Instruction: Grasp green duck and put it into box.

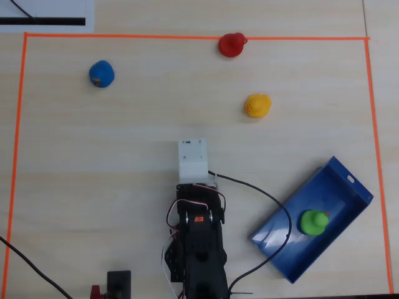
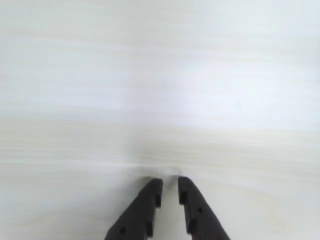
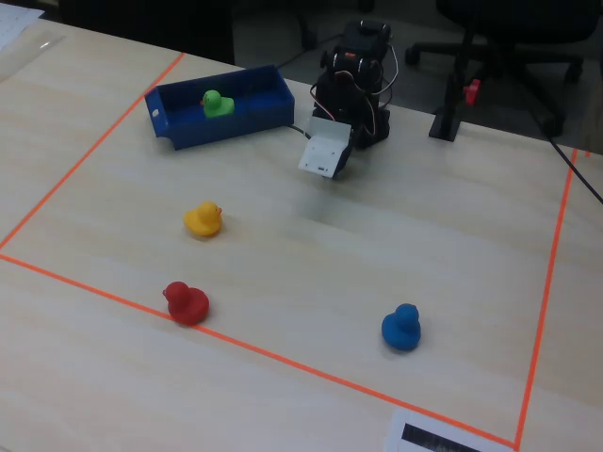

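The green duck [image 1: 313,222] sits upright inside the dark blue box [image 1: 282,242], at the lower right of the overhead view. In the fixed view the duck [image 3: 218,103] is in the box [image 3: 226,128] at the back left. My gripper [image 2: 170,186] shows in the wrist view with its black jaws almost together, only a narrow gap between them, holding nothing over bare table. The arm [image 1: 198,230] is folded back near its base, well to the left of the box in the overhead view. Its white wrist block [image 1: 192,159] hides the fingers from above.
A yellow duck [image 1: 257,105], a blue duck [image 1: 101,73] and a red duck [image 1: 232,44] stand on the wooden table. The red one is on the orange tape border [image 1: 124,36]. Black cables [image 1: 274,205] run from the arm past the box's near corner.
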